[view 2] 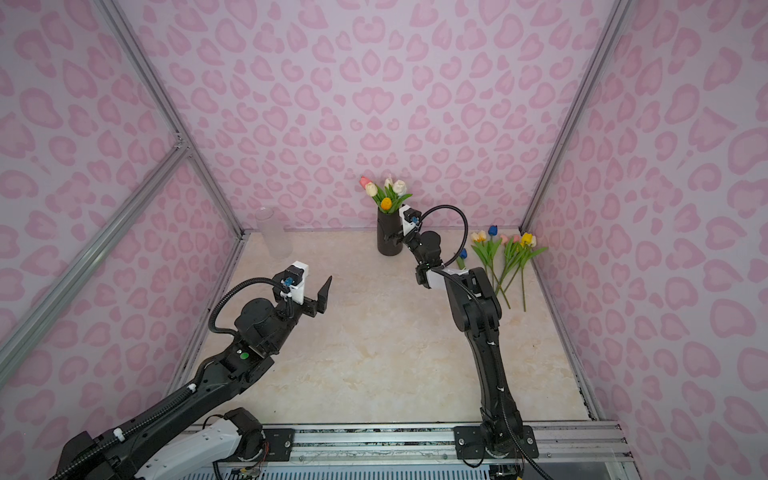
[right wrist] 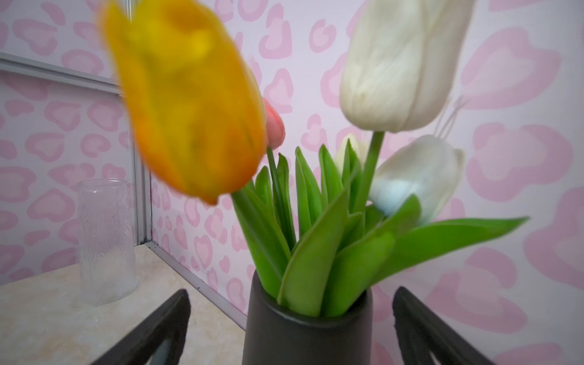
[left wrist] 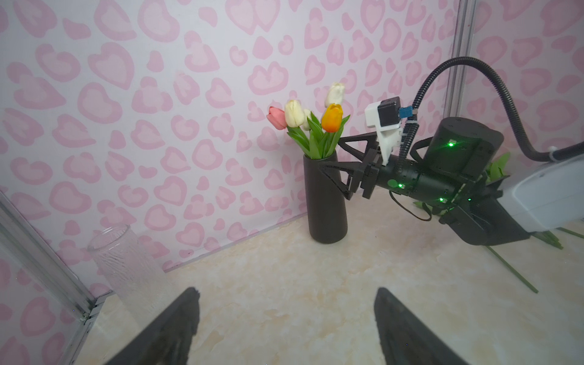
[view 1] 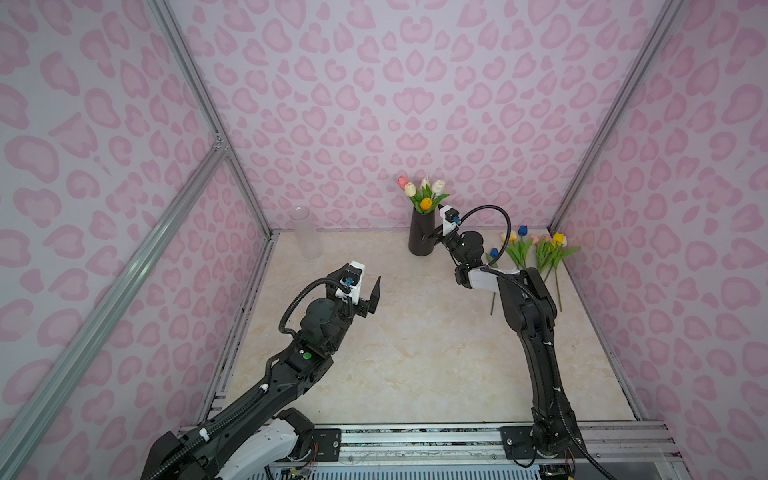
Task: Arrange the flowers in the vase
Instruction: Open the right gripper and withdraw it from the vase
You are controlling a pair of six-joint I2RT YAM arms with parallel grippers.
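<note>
The right arm [view 1: 528,307] stretches toward eleven o'clock, right pincer [left wrist: 330,155] spread either side of the vase [view 1: 419,241] rim; left pincer [left wrist: 286,297] hovers spread, empty, pointing toward one o'clock.

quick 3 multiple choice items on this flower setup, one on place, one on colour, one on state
1. Where are the loose tulips?
A on the table
B in a basket
C hanging from the ceiling

2. What colour is the vase holding tulips?
A clear
B black
C white

3. How is the right tool?
A shut on a stem
B open
C shut on a flower head

Key:
1 A, they lie flat on it.
2 B, the stems stand in a black body.
3 B, its jaws stand apart by the vase rim.
</note>
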